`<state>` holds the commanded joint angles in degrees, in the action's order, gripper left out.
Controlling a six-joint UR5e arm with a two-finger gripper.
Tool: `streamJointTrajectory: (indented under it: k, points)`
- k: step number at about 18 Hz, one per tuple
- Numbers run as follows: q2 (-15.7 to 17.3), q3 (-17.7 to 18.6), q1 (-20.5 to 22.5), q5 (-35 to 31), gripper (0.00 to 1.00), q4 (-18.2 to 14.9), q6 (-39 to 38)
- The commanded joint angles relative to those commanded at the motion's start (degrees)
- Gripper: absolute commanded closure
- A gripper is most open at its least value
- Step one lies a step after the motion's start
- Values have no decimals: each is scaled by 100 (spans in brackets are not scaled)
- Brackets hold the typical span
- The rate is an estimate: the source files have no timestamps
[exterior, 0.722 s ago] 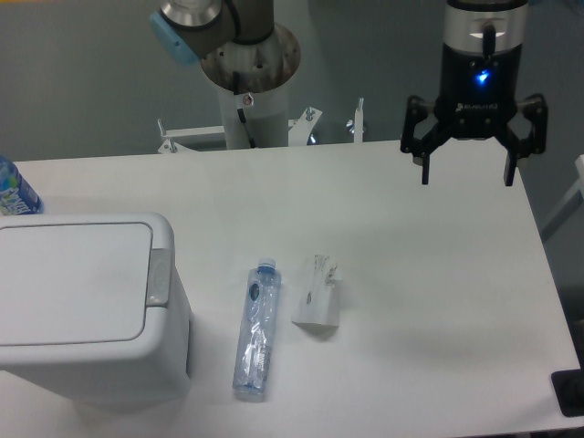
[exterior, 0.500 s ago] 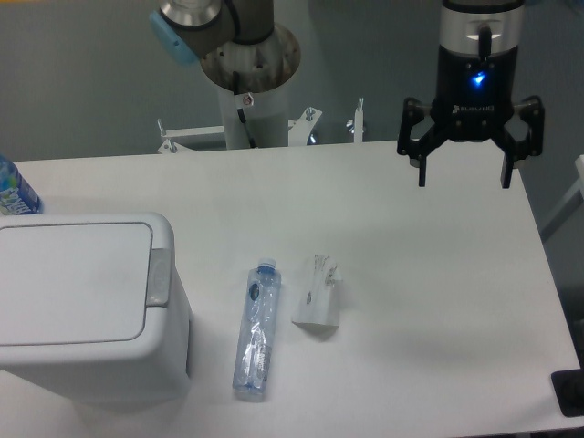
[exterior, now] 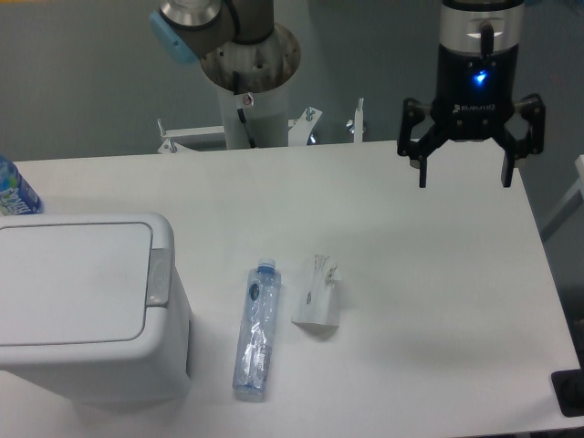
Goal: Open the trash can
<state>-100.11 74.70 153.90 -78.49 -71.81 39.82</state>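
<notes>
Trash can (exterior: 87,306) sits lid-down at the table's eight o'clock corner, grey push-button tab (exterior: 158,277) facing three o'clock; the gripper (exterior: 463,179), fingers spread wide and empty, hangs well apart toward two o'clock.

Single fixed camera, high in front, looking down across table (exterior: 411,274) toward arm base (exterior: 246,82).

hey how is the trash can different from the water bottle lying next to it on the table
The trash can is a big boxy opaque white bin; the water bottle is slim, clear and much smaller. The trash can stands upright with its flat lid shut; the water bottle lies on its side, its blue cap pointing away from the camera. Both rest on the white table, untouched by the open gripper.
</notes>
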Motion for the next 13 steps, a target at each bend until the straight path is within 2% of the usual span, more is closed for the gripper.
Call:
streamJointTrajectory:
  k: [3,10,13]
  points:
    - [35,71,-79,18,0,0,-61]
    - [-52,53,-624,9,0,0,-1695]
    - [-158,1,-1071,87,0,0,-2213]
